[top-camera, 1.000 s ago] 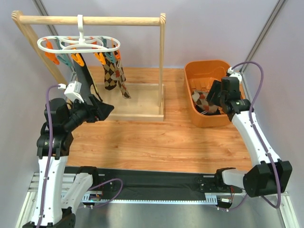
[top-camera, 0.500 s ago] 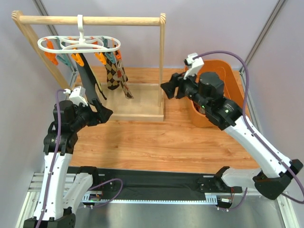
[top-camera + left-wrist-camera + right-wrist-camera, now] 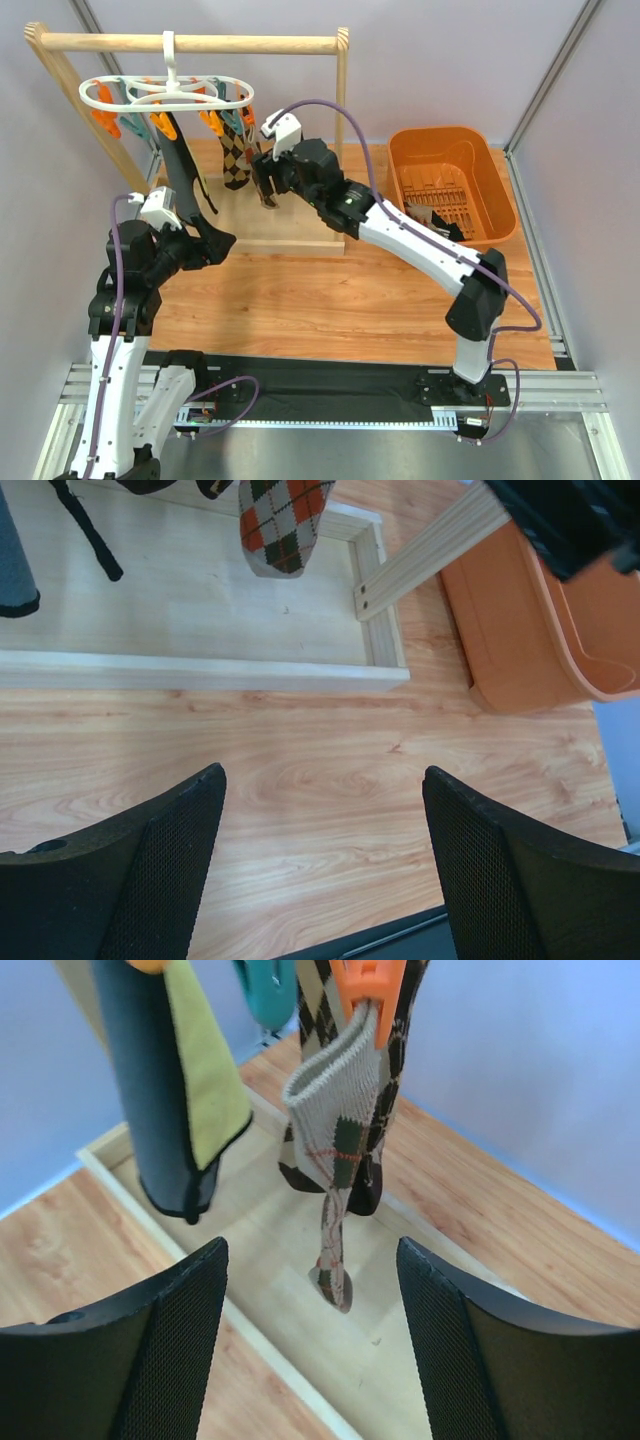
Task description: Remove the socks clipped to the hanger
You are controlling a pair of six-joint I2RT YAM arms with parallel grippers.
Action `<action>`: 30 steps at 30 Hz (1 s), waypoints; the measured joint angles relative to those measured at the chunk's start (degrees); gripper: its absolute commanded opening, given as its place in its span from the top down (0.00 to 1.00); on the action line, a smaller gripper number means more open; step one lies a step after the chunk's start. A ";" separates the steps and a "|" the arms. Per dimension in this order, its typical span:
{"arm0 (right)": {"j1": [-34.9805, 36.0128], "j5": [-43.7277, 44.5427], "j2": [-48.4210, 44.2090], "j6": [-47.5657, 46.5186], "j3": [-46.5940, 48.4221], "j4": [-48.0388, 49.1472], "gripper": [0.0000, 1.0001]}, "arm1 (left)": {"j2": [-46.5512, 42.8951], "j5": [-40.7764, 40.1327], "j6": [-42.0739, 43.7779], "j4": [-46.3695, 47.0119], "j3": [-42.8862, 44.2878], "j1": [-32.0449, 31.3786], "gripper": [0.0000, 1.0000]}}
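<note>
My right gripper [image 3: 310,1255] is up close to the hanger [image 3: 165,95], which hooks over the wooden rail [image 3: 190,43] near the table's far left corner. Its fingers [image 3: 165,1350] stand spread, pinching nothing. Just ahead of them a pale argyle sock [image 3: 335,1110] dangles from an orange clip [image 3: 368,985], its toe hanging low in the gap between them as I see it. A black sock [image 3: 150,1090] with a yellow-green lining hangs to its left, and darker argyle socks hang behind it.

My left gripper [image 3: 322,780] hovers over the table [image 3: 120,740], on the near side of the rail's base tray [image 3: 200,620]. Its fingers are also wide apart and hold nothing. An orange basket [image 3: 450,150] sits by the far right edge.
</note>
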 measured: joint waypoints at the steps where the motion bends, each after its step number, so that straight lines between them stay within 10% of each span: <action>1: 0.07 1.05 1.77 -0.46 0.98 0.57 0.32 | -0.07 0.07 0.00 -0.02 0.00 0.00 0.14; 9: 0.02 5.25 9.84 -2.23 7.37 3.13 0.52 | -0.15 0.63 -0.04 -0.13 0.00 0.00 0.17; 16: 0.04 5.20 10.56 -2.82 9.60 4.66 0.99 | 0.46 1.55 -0.13 0.13 0.00 0.00 0.22; 30: 1.53 2.69 0.68 -0.09 3.37 1.46 1.00 | 2.67 7.02 0.79 7.56 0.00 0.00 0.20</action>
